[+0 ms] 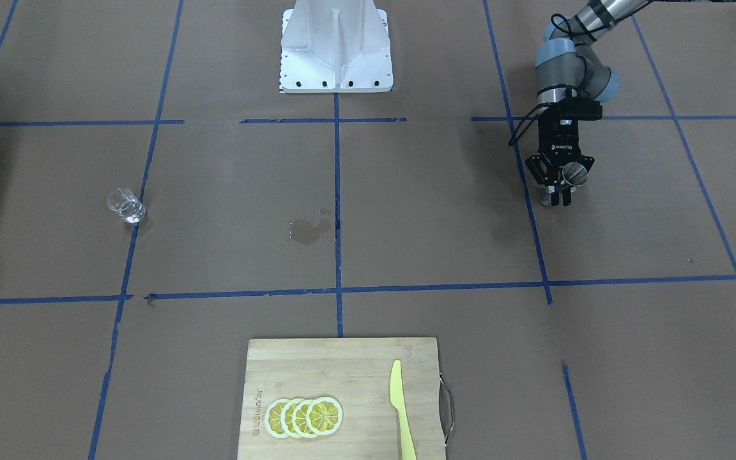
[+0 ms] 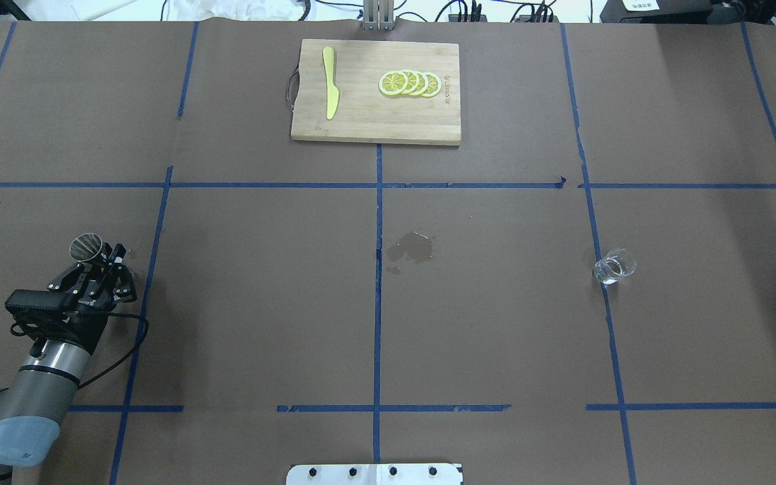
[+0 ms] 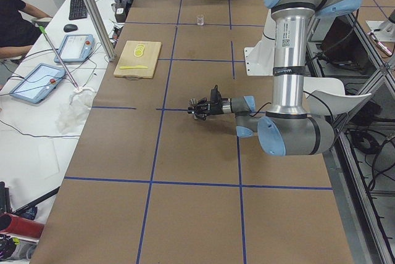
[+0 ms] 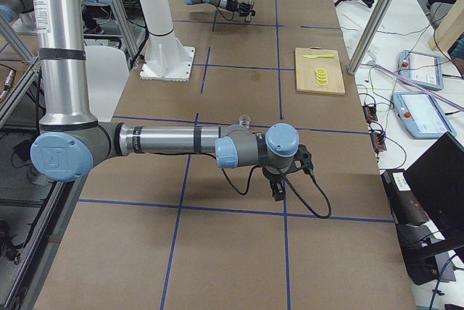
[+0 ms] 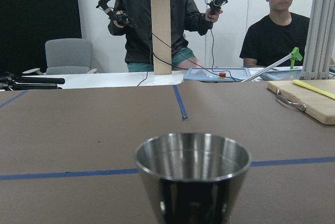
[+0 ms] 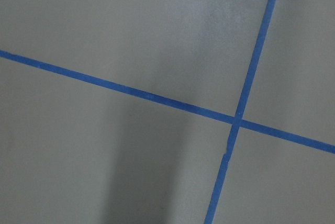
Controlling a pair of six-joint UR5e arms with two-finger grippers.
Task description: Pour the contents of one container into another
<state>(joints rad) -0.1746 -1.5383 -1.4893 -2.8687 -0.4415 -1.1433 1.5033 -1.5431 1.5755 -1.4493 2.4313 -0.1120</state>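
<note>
On the left side of the table, my left gripper pinches the steel jigger, holding it upright and mouth up. The left wrist view looks straight over its rim; I cannot tell there whether anything is inside. The glass cup stands alone well across the table on my right side, just beside a blue tape line, with nothing touching it. My right gripper hangs over bare table, pointing down and apart from the cup. It shows only from the side, so I cannot tell whether its fingers are spread or closed. A wet patch marks the paper between the two vessels. At the far edge lies a cutting board with lemon slices and a yellow knife.

By my reading, the receiver is ready and the pouring has not begun. Next my right arm must reach the cup, grip its wall and carry it level to the jigger. Then I tip it slowly over that narrow mouth.
</note>
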